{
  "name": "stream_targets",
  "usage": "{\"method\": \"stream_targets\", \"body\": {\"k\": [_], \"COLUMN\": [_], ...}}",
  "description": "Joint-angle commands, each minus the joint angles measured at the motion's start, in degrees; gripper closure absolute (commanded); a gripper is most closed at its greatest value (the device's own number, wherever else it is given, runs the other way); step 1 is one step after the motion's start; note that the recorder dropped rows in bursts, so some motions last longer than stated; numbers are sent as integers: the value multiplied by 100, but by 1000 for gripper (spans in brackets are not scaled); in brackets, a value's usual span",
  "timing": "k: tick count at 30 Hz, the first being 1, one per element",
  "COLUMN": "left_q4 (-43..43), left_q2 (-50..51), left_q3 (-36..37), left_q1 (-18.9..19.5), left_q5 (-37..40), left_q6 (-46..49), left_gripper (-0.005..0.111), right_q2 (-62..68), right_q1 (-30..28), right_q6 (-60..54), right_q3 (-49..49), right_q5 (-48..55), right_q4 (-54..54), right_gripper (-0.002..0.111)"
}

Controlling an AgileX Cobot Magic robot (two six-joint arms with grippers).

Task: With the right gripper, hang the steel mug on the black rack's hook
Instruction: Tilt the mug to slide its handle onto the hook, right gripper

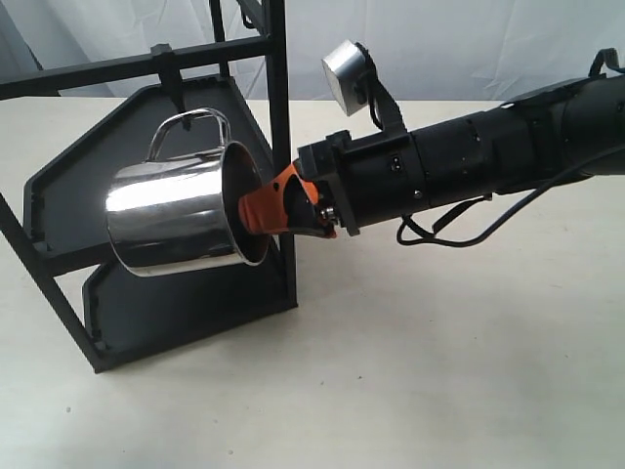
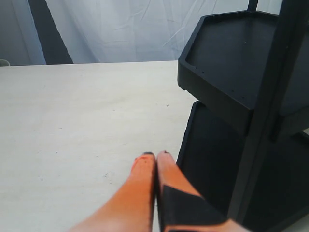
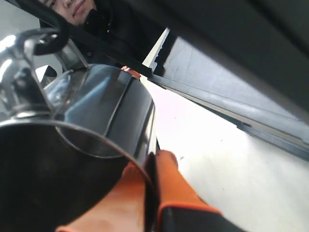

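Against the black rack, in the exterior view, the steel mug hangs tipped on its side, mouth toward the right gripper, whose orange fingers are pinched on the mug's rim, one inside and one outside. The mug's looped handle sits right at the hook under the upper crossbar; whether the loop rests on the hook or only touches it is hard to tell from here.

The right wrist view brings that close: the hook curls across the handle, and the fingers clamp the mug wall, though the mug fills the left half of the picture and its base is cut off.

Only the left wrist view shows the left gripper, its orange fingers pressed together with nothing between them, well above the pale table just beside the rack's lower shelf. That gripper is out of sight in the exterior view.

The rack's upright bar stands just beside the right gripper's fingers, leaving little room there; the table in front and to the right lies open.
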Motion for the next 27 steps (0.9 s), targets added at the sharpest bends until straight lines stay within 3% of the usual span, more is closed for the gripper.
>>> {"method": "stream_targets", "body": {"k": [1,12,14,16,18,27], "left_q4": [-41,-41,-41,-41,-41,-41], "left_q2": [-35,-35,-35,-35,-35,-35], "left_q3": [-2,-2,-2,-2,-2,-2], "left_q1": [-22,-22,-22,-22,-22,-22], "left_q5": [-5,-5,-5,-5,-5,-5], "left_q6": [5,5,5,5,5,5], "left_gripper": [105,105,105,105,105,105], "right_q2": [48,48,48,48,48,48], "right_q1": [-32,-32,-32,-32,-32,-109], "right_q6": [-20,-1,-1,-22,-22,18], "right_q3": [-17,-17,-17,-17,-17,-17], "right_q5": [-53,148,211,223,223,376], "right_q4": [-127,-128,-151,-231,-299,-672], "right_gripper": [109,109,96,74,65,63]}}
